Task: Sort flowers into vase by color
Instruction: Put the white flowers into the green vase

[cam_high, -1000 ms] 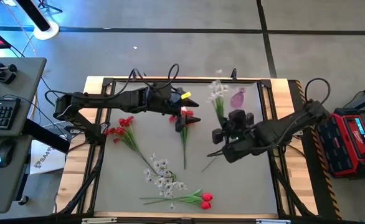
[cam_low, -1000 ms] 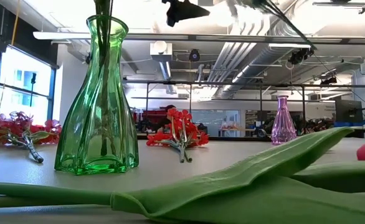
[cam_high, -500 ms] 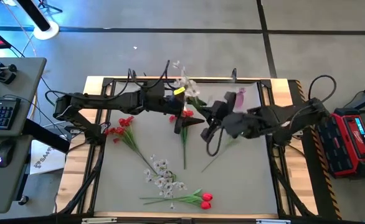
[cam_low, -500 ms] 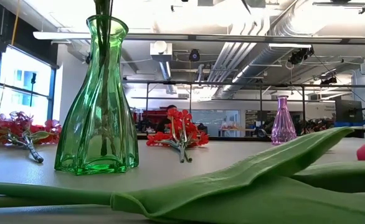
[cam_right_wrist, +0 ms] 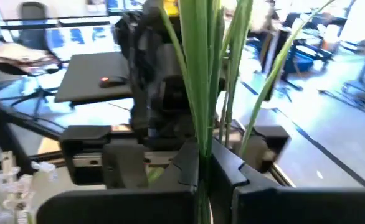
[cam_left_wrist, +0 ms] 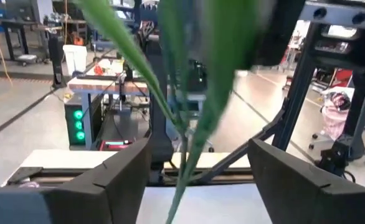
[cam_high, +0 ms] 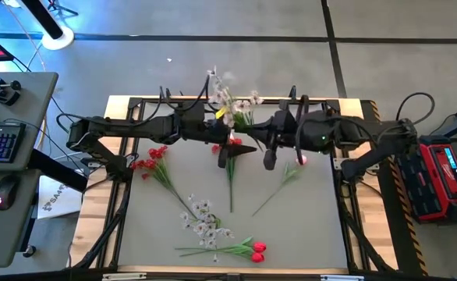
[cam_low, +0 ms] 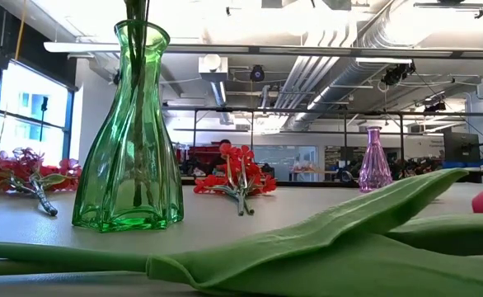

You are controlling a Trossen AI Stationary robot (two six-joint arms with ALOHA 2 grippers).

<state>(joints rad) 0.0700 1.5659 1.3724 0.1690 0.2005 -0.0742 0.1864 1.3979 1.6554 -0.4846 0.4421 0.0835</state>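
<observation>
My right gripper is shut on a spray of tiny white blossoms, held in the air over the table's far middle. My left gripper is open right beside it. In the left wrist view the spray's green stems pass between its fingers. A green vase with stems in it stands on the table. White blossoms show where it stands. Red blossom clusters and red tulips lie on the table. A purple vase stands toward the far right. My right gripper pinches the white spray's green stems between its two fingers, and the stems rise out from between them. The spray is lifted clear of the table, its blossoms toward the far edge. My left gripper: I cannot tell whether its open fingers touch the stems.
A pink tulip lies right of centre. A desk with keyboard and mouse stands left of the table, a red case right of it. The two arms nearly meet over the far middle.
My right gripper has carried the white spray from the table's right side leftward and toward the far edge, up to my left gripper. The blossoms have swung from over the purple vase to over the far middle. My left arm has risen a little.
</observation>
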